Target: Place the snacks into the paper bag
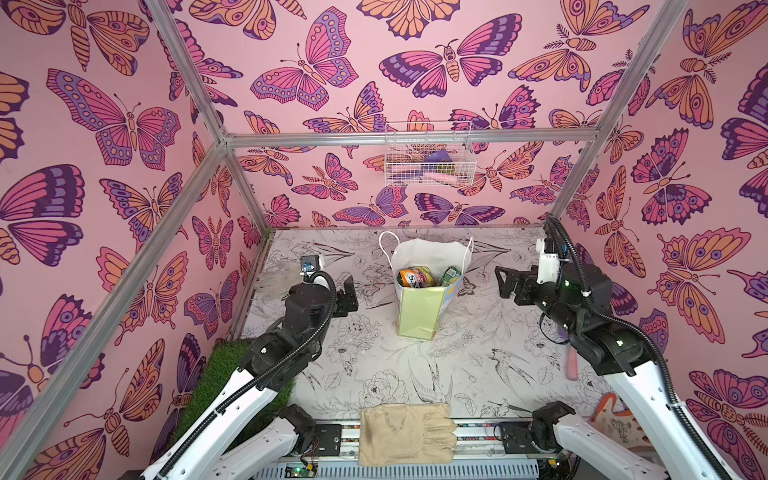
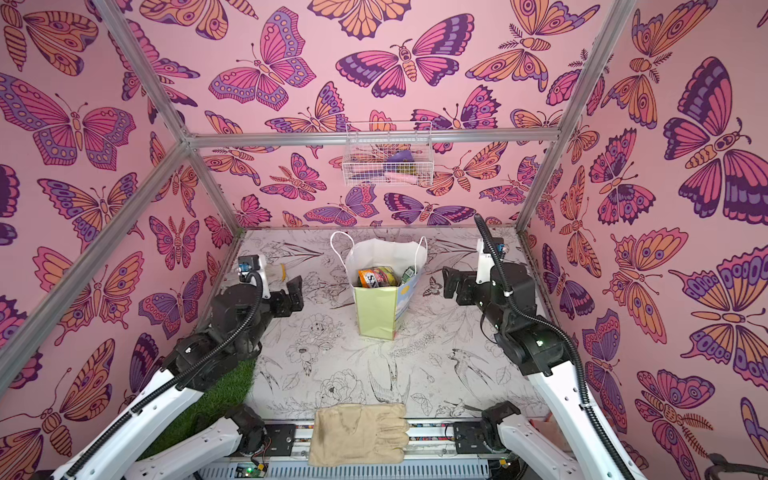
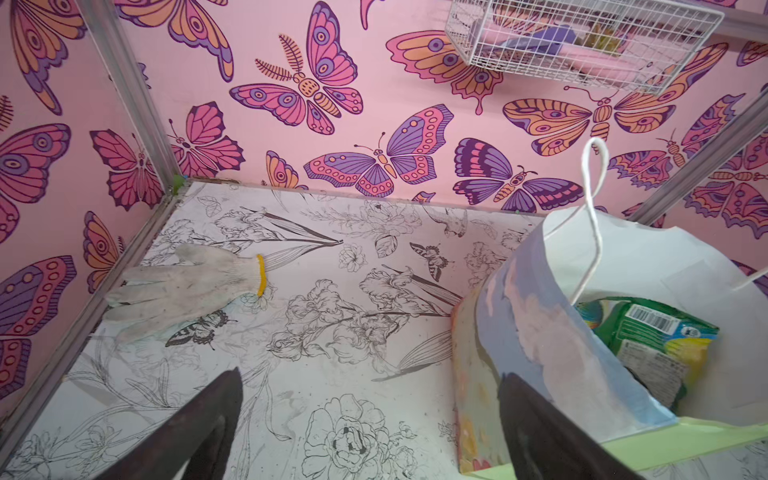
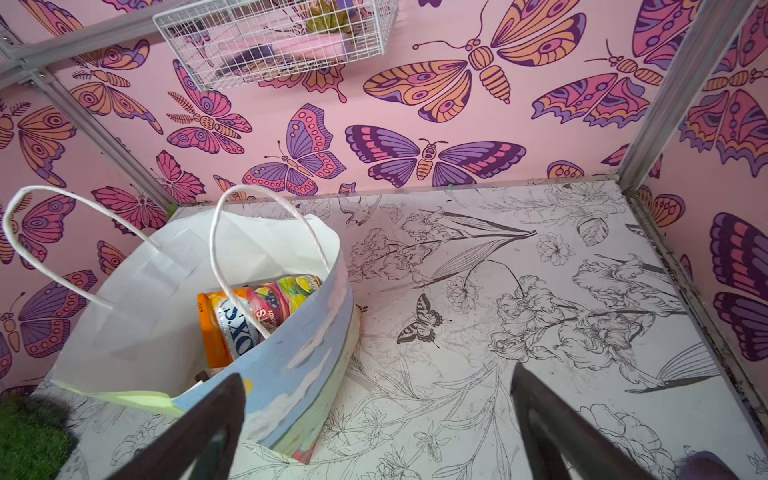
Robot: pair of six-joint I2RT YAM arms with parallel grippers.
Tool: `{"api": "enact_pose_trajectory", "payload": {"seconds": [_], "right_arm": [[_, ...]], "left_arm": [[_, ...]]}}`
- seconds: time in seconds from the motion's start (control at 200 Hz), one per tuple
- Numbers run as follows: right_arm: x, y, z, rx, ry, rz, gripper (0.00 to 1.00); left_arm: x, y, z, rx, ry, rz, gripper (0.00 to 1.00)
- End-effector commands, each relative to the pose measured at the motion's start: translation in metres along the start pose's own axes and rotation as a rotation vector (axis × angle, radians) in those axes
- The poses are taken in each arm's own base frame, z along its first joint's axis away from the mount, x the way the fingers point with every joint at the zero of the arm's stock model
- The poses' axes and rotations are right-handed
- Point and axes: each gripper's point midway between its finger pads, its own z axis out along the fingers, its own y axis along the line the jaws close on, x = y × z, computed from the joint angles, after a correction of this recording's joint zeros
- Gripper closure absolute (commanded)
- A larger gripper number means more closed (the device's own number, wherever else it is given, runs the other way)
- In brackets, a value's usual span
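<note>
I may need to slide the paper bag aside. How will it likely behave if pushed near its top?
Probably tips rather than slides: the paper bag stands tall on a narrow base. Its rim bows unevenly, so the walls likely buckle. The snacks inside look light, giving little ballast.

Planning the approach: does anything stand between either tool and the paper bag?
Nothing visible does. The open left tool and open right tool flank the upright white paper bag with pale green side panels; only bare flower-printed tabletop lies between.
</note>
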Motion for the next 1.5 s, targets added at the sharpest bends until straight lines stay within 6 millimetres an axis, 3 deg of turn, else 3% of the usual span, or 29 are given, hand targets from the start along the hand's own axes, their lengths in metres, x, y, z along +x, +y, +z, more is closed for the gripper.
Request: {"api": "enact_pose_trajectory", "payload": {"seconds": [0.0,0.421,0.826,1.127,1.252,1.497], "right_arm": [[-0.003,-0.011,-0.002,0.05,-0.04,-0.022,0.0],[0.039,-0.034,0.0,0.1,-0.103,-0.055,0.0],[0.08,-0.065,0.005,0.233,-0.042,-0.128,0.0],[0.1,-0.081,0.002,0.293,-0.045,-0.166,0.0],[0.11,-0.089,0.003,0.327,-0.036,-0.186,0.0],[0.121,-0.099,0.002,0.361,-0.077,-0.146,0.0]], "left_arm": [[0.0,0.012,-0.002,-0.052,-0.033,0.033,0.03],[0.022,0.037,0.001,-0.164,-0.056,0.106,0.03],[0.047,0.054,0.007,-0.236,-0.063,0.164,0.01],[0.058,0.07,0.006,-0.308,-0.089,0.185,0.01],[0.069,0.087,0.005,-0.406,-0.093,0.203,0.01],[0.094,0.096,0.011,-0.428,-0.076,0.246,0.0]]}}
